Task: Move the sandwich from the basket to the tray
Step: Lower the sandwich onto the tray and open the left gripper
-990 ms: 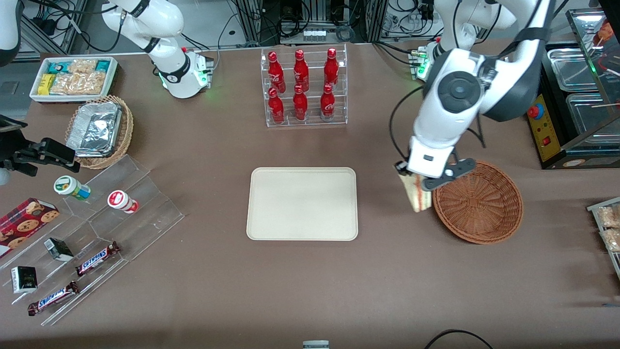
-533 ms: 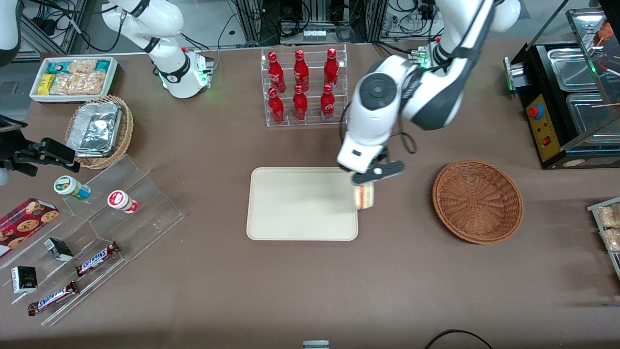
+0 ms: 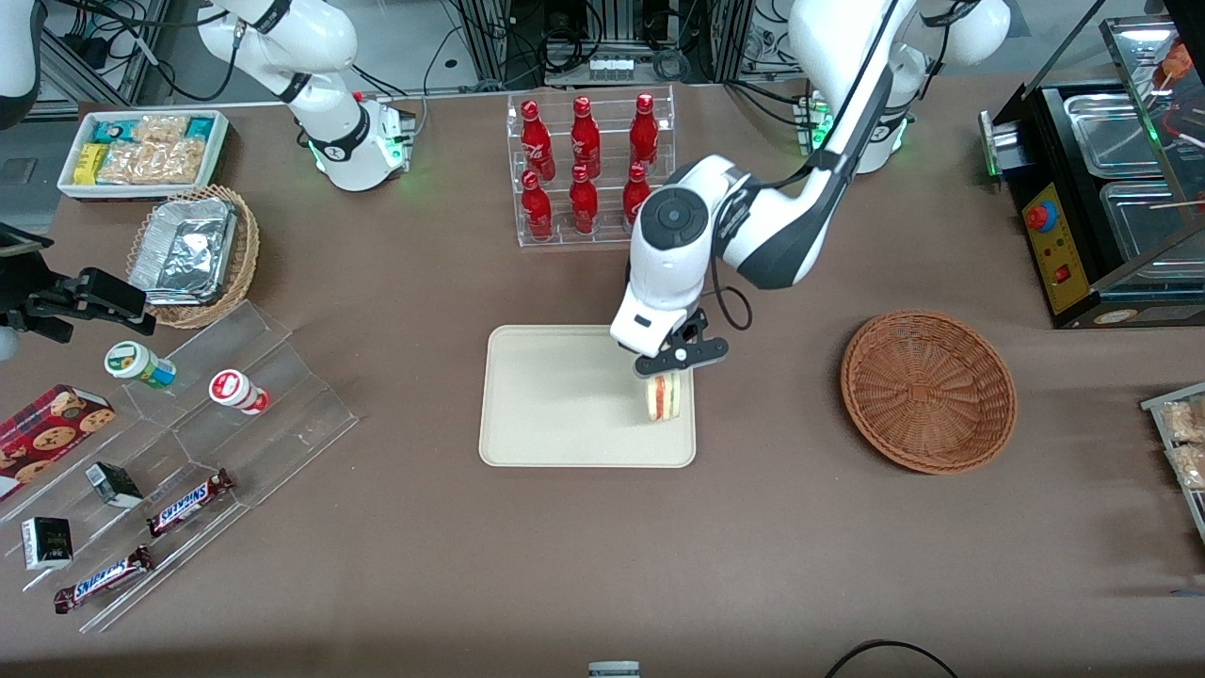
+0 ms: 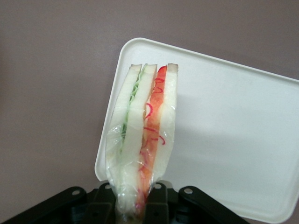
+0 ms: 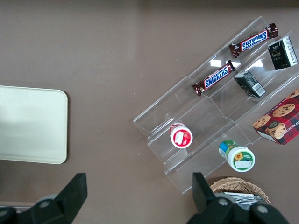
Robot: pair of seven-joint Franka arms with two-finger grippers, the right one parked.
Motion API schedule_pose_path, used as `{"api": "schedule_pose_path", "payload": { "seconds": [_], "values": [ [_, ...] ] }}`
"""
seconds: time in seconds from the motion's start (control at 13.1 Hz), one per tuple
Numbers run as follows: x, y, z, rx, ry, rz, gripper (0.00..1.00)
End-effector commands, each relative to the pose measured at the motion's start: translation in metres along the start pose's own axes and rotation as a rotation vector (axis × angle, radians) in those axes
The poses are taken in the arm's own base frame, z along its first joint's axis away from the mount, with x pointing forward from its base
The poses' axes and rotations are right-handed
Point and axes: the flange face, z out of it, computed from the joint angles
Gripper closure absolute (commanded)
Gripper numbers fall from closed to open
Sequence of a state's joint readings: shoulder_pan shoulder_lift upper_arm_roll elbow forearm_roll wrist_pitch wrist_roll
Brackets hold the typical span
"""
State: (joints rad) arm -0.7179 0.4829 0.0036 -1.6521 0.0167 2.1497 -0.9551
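White-bread sandwich (image 3: 663, 397) was pinched in the left gripper (image 3: 666, 375), fingers clamped on its top, cut edge with red and green filling showing. It hung over the cream tray (image 3: 555, 395) near the edge toward the working arm's end. Reddish wicker basket (image 3: 928, 391) sat well apart.

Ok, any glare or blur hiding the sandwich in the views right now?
Front view: evenly lit, sharp; the sandwich hangs in the gripper over the tray. Left wrist view: filling stripes crisp, slight sheen on its plastic wrap; the gripper's body is dark.
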Motion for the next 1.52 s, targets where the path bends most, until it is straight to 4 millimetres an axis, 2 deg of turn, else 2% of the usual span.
{"api": "schedule_pose_path", "payload": {
  "seconds": [0.0,0.08,0.3,0.53,0.99,1.14,1.22,1.37,1.45],
  "values": [
    [0.011,0.023,0.024,0.017,0.028,0.018,1.00],
    [0.008,0.030,0.031,0.021,0.026,0.025,1.00],
    [0.004,0.032,0.045,0.031,0.020,0.041,1.00],
    [-0.008,0.038,0.066,0.078,0.048,0.083,1.00],
    [-0.022,0.047,0.100,0.066,0.054,0.111,0.99],
    [-0.022,0.047,0.105,0.068,0.051,0.110,0.83],
    [-0.023,0.047,0.106,0.069,0.050,0.110,0.69],
    [-0.021,0.048,0.101,0.058,0.047,0.101,0.00],
    [-0.019,0.047,0.091,0.054,0.047,0.091,0.00]
  ]
}}
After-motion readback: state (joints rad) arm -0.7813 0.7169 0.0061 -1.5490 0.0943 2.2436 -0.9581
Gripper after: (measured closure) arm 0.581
